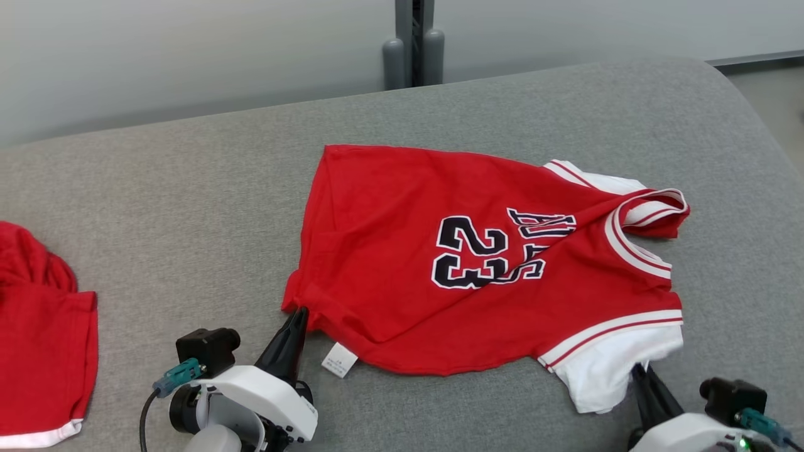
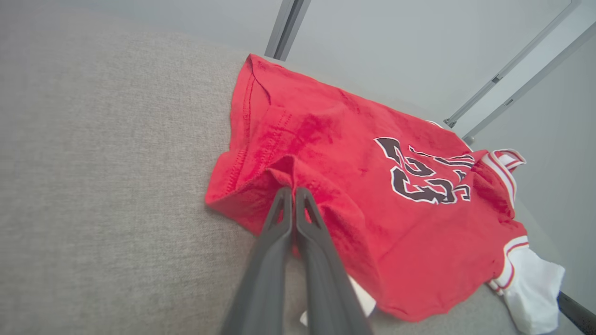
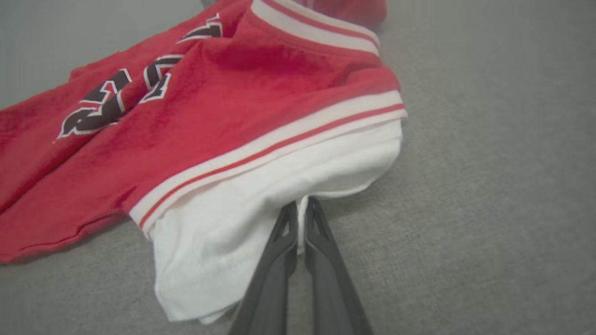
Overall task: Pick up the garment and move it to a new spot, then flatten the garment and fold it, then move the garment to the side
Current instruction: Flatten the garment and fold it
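Observation:
The garment (image 1: 477,263) is a red jersey with a black "23", white sleeves and striped trim, lying spread on the grey padded table (image 1: 188,207). My left gripper (image 1: 300,314) is shut on the garment's near hem corner; in the left wrist view its fingertips (image 2: 294,190) pinch a raised fold of the red garment (image 2: 354,153). My right gripper (image 1: 637,370) is shut on the edge of the white sleeve (image 1: 603,370); in the right wrist view the tips (image 3: 301,204) clamp the white sleeve cloth (image 3: 260,209).
A second red garment (image 1: 38,339) with a white hem lies at the table's left edge. A white care label (image 1: 340,360) sticks out under the jersey's near hem. The table's far edge meets a pale wall with a grey post (image 1: 413,44).

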Robot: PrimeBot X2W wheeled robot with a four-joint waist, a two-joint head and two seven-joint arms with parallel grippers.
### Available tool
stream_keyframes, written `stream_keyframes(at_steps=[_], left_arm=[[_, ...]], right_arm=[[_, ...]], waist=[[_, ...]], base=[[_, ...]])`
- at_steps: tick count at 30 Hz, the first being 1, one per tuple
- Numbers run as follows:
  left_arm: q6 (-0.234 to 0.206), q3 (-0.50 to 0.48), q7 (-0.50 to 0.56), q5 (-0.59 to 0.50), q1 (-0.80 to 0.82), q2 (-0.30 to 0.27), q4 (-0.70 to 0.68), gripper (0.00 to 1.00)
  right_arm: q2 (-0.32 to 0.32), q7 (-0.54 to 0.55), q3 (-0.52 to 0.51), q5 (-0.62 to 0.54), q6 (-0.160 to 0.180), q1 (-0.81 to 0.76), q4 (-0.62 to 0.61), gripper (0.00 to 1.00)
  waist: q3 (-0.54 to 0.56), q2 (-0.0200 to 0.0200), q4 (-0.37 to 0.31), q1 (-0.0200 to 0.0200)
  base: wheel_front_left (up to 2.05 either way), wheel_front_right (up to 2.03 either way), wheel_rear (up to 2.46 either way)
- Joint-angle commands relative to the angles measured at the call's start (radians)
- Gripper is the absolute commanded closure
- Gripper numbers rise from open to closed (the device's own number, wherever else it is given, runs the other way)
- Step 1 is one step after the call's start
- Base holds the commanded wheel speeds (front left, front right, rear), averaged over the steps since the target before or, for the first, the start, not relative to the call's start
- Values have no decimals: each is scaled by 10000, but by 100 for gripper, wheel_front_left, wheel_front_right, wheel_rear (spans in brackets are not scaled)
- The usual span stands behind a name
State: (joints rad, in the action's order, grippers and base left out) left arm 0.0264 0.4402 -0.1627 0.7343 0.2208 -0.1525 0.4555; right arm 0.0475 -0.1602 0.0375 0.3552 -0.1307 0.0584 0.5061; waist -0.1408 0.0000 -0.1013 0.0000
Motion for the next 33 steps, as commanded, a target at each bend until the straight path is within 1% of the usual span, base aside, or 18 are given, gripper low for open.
stream_keyframes(at_steps=[1,3,6,9,12,14,17,20,22,23,24,25,26,28,30,32,33], left_arm=[[15,-27,9,77,74,-49,-53,100],[-7,-57,1,116,26,-66,-97,100],[-108,53,7,-66,-51,-171,-88,100],[-58,49,80,54,-66,-166,-164,100],[-80,73,172,-21,47,-289,-290,100],[-12,111,303,4,211,-318,-473,100],[157,-11,631,369,417,-342,-847,100],[291,-236,1092,849,670,-426,-1315,100],[328,-327,1251,1010,775,-473,-1479,100],[335,-441,1400,1175,880,-525,-1642,100],[311,-658,1733,1512,1075,-606,-1980,100],[311,-658,1733,1512,1075,-606,-1980,100],[253,-873,2058,1815,1302,-727,-2326,100],[239,-970,2236,1954,1426,-798,-2480,100],[48,-1142,2529,2046,1690,-979,-2654,100],[-159,-1124,2780,1881,2029,-1145,-2755,100],[-249,-1120,2878,1843,2183,-1150,-2807,100]], right_arm=[[66,-37,-28,-113,-1,113,-188,100],[157,67,9,-292,1,218,-616,100],[467,335,275,-551,-1,423,-1401,100],[933,721,257,-764,1,686,-2207,100],[1359,1224,273,-830,-1,1035,-2918,100],[1683,1549,315,-839,-1,1357,-3267,100],[2110,1966,493,-806,1,1946,-3606,100],[2521,2310,693,-758,1,2709,-3735,100],[2618,2389,823,-740,1,2977,-3755,100],[2681,2445,940,-633,1,3241,-3747,100],[2909,2575,1180,-528,1,3778,-3638,100],[2909,2575,1180,-528,1,3778,-3638,100],[3109,2663,1422,-359,1,4351,-3469,100],[3137,2712,1485,-204,1,4617,-3345,100],[3173,2734,1452,181,1,5127,-2993,100],[3522,2709,1680,100,2,5664,-2661,100],[3574,2649,1834,140,1,5891,-2484,100]], waist=[[50,0,121,0],[129,0,258,0],[272,0,417,0],[412,0,618,0],[554,0,873,0],[617,0,1067,0],[727,0,1299,0],[843,0,1435,0],[883,0,1467,0],[923,0,1491,0],[1011,0,1543,0],[1011,0,1543,0],[1072,0,1570,0],[1114,0,1574,0],[1215,0,1598,0],[1282,0,1626,0],[1333,0,1635,0]], base=[[0,0,0],[0,0,0],[0,0,0],[0,0,0],[0,0,0],[0,0,0],[0,0,0],[0,0,0],[0,0,0],[0,0,0],[0,0,0],[0,0,0],[0,0,0],[0,0,0],[0,0,0],[0,0,0],[0,0,0]])
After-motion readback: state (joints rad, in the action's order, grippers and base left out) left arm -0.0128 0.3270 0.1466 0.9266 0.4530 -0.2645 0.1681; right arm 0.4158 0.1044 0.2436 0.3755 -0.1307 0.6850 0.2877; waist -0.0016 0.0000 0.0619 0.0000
